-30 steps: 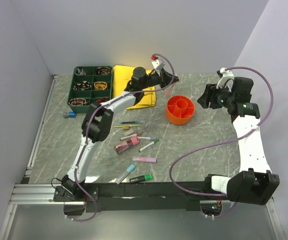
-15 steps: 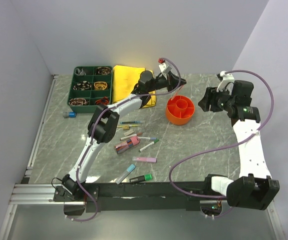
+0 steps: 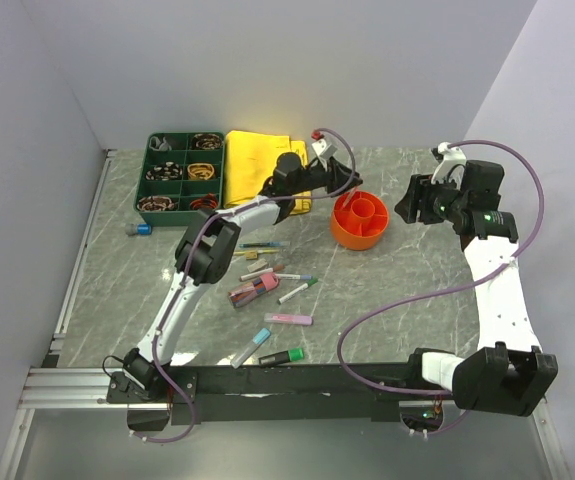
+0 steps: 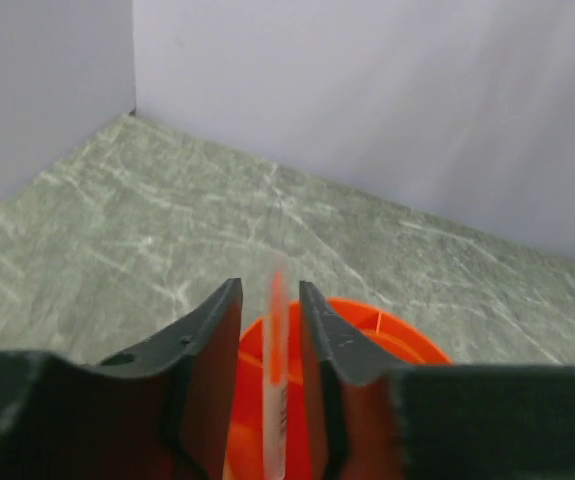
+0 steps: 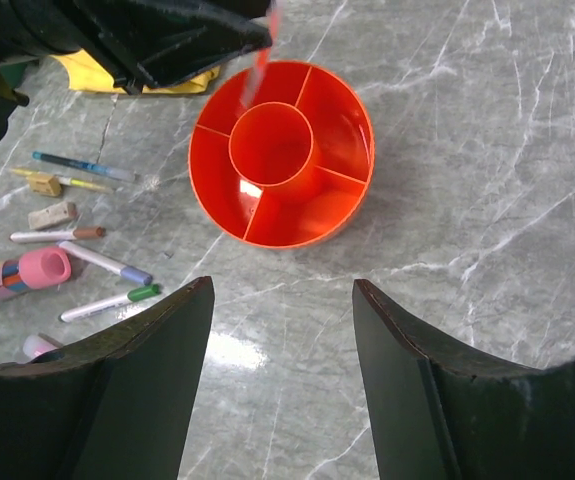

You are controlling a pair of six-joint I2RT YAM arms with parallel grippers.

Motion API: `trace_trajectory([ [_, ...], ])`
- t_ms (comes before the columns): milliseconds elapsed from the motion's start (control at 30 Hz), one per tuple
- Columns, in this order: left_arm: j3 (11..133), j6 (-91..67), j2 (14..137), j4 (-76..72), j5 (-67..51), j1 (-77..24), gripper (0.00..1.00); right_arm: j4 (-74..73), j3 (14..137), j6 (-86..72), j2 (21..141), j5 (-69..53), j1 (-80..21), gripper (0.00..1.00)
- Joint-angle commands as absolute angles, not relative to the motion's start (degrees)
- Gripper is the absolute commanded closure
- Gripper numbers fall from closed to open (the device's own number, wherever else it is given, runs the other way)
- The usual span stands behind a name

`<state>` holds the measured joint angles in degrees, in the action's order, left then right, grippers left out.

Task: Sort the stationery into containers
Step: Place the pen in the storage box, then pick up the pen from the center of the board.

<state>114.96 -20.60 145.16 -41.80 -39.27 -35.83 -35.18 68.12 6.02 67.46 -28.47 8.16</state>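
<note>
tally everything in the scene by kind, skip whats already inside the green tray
containers, orange pot and green tray: 2
yellow cloth: 1
pens and markers lying loose: 8
small tan blocks: 2
pen at the left gripper, over the pot: 1
total: 14

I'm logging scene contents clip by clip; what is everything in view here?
pot: one, orange, divided, right of table's middle.
compartment tray: one, dark green, back left, small bits inside.
cloth: one, yellow, beside tray.
loose pens and markers: about eight, mixed colours, table middle.
blue-capped item: one, near left edge.
slim pen: one, red-tipped, over pot.
table: one, grey-green marble.
left claw: one, dark, open around slim pen.
right claw: one, dark, open, empty, facing pot.
</note>
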Motion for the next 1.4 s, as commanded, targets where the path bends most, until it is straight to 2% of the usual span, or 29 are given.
trace_trajectory([
  [0,110.3,-17.5,137.5,-45.2,-41.1,-34.8,0.62,-32.9,67.9,6.2,67.7,-28.3,8.5,0.34],
  [133,103.7,-15.3,130.9,-44.6,-42.2,-33.5,0.52,-32.4,68.5,6.3,67.9,-28.4,8.5,0.34],
  [267,93.6,-10.1,120.2,-35.2,-43.5,-31.4,0.49,-31.9,68.6,6.4,68.1,-29.4,8.5,0.33],
  [333,89.8,-4.6,112.4,-28.8,-44.7,-29.5,0.44,-31.6,68.3,6.4,68.1,-30.2,8.5,0.32],
  [367,87.1,-2.0,110.1,-23.6,-45.5,-29.0,0.41,-31.4,68.1,6.6,68.0,-30.7,8.5,0.32],
  [400,86.3,6.1,106.2,-11.9,-47.7,-28.5,0.36,-31.3,67.8,6.8,68.1,-31.8,8.4,0.32],
  [467,85.6,15.7,103.5,3.6,-48.3,-27.8,0.34,-31.5,67.3,7.7,68.2,-33.0,8.4,0.32],
  [500,85.4,24.4,102.0,16.7,-48.0,-27.6,0.33,-31.6,66.7,7.9,68.5,-33.8,8.4,0.32],
  [600,85.2,37.6,101.3,35.6,-46.0,-27.2,0.38,-31.8,65.7,8.9,68.4,-34.6,8.0,0.32],
  [667,84.2,40.9,101.8,40.1,-43.1,-27.2,0.42,-31.9,65.5,9.1,68.4,-35.1,7.6,0.32],
  [700,83.9,42.7,102.5,41.4,-42.2,-27.2,0.46,-31.8,65.3,9.2,68.3,-35.1,7.5,0.33],
  [800,82.9,42.8,104.3,41.7,-39.0,-27.2,0.49,-31.7,65.1,9.2,68.0,-35.2,7.0,0.33],
  [1100,88.9,39.3,113.4,36.8,-29.7,-27.7,0.47,-32.8,65.0,9.9,67.5,-34.8,6.9,0.34],
  [1367,92.7,40.2,118.5,36.6,-28.1,-28.0,0.46,-32.5,63.2,9.8,66.8,-34.1,6.9,0.34],
])
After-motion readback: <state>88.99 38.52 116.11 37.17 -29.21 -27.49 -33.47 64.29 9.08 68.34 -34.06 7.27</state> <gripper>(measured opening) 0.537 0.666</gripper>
